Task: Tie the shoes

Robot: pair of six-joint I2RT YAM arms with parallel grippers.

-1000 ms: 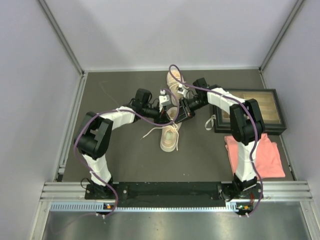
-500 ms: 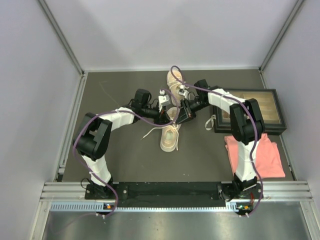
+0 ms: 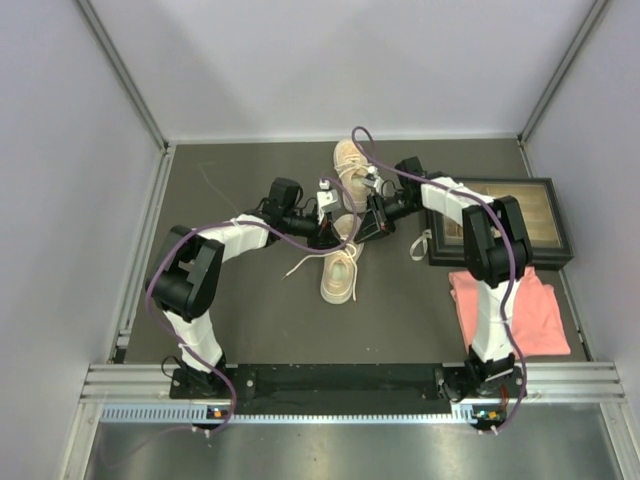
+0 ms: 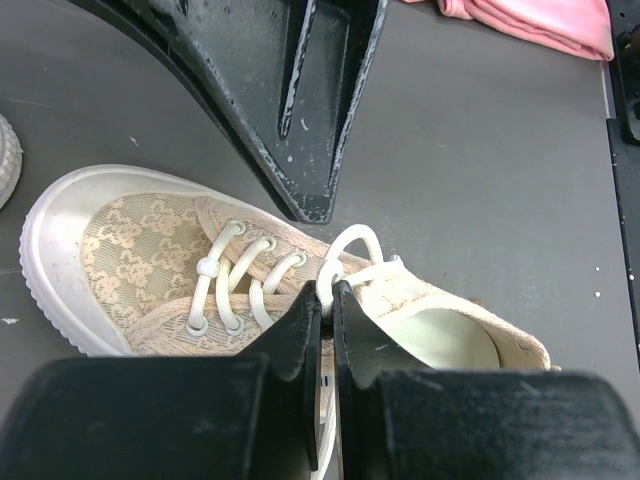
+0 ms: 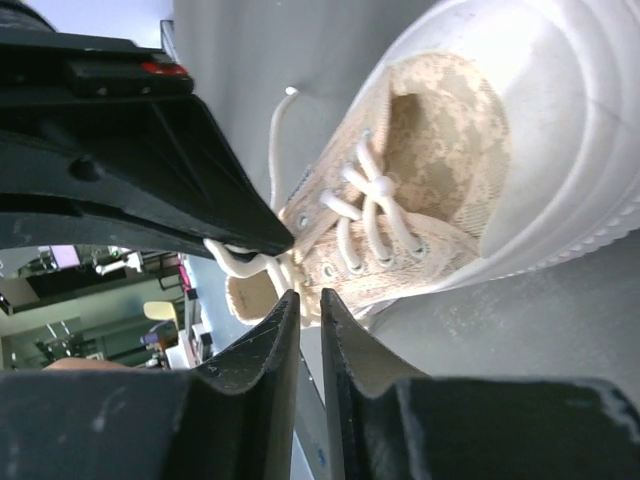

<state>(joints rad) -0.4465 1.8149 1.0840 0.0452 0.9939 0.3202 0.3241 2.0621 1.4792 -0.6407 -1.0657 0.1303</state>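
left gripper (image 4: 325, 297) pinched shut on white lace loop (image 4: 352, 243); beige sneaker (image 4: 130, 250) sits just ahead of my fingertips. right gripper (image 5: 310, 300) is narrow, can't tell if it's holding lace. It has edged outward, likely tensioning. No bow yet.

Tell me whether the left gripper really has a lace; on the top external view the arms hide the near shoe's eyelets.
Observer: Yes. The left wrist view shows the left gripper shut on a white lace loop at the top eyelets of the near shoe.
Operator: And the other side?
Observer: The right wrist view shows the right gripper over the same shoe, its jaws a narrow gap apart, with a lace strand beside them. Whether anything is pinched I cannot tell.
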